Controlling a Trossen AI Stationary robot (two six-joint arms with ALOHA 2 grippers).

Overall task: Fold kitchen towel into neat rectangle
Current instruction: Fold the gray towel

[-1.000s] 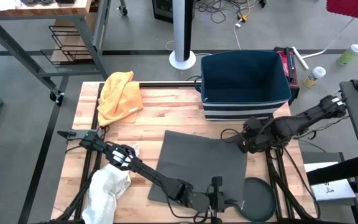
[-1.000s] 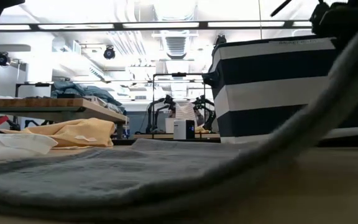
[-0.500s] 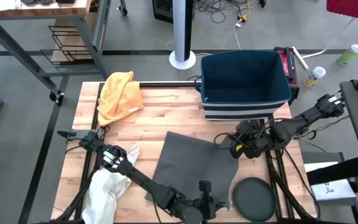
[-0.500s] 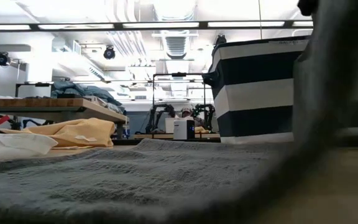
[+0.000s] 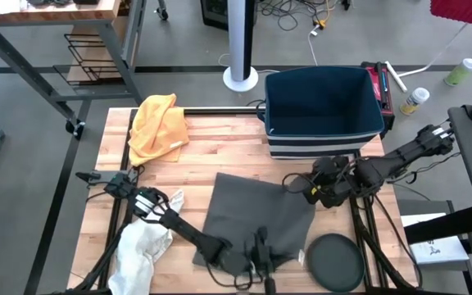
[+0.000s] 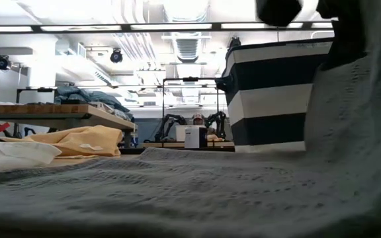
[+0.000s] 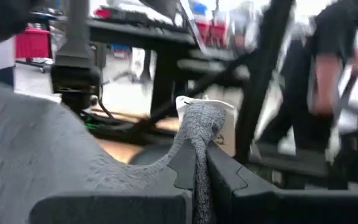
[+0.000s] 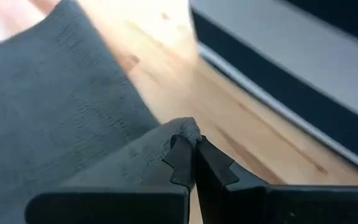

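Observation:
A dark grey kitchen towel (image 5: pixel 252 209) lies spread on the wooden table, with its right edge raised; in the low view this raised part (image 6: pixel 359 125) stands up at the right. My left gripper (image 5: pixel 256 250) is shut on the towel's near right corner. My right gripper (image 5: pixel 311 190) is shut on its far right corner. The rest of the towel (image 6: pixel 144 192) lies flat on the table. My left gripper pinches the towel's near right corner (image 7: pixel 199 127) between its two fingers, beside a white label (image 7: pixel 226 127). The corner is lifted off the table and the cloth slopes down from it. My right gripper pinches the towel's far right corner (image 8: pixel 180 129) between its two fingers. That corner is lifted above the wood, and the cloth falls away toward the flat part.
A striped dark basket (image 5: pixel 322 106) stands at the far right, close behind my right gripper. A yellow cloth (image 5: pixel 158 123) lies at the far left and a white cloth (image 5: pixel 142 246) at the near left. A black round disc (image 5: pixel 332 260) lies near the front right.
Both grippers have gone toward the table's left edge, still shut on their corners. The towel's right edge has been lifted and drawn leftward over the flat part, which has stayed where it was.

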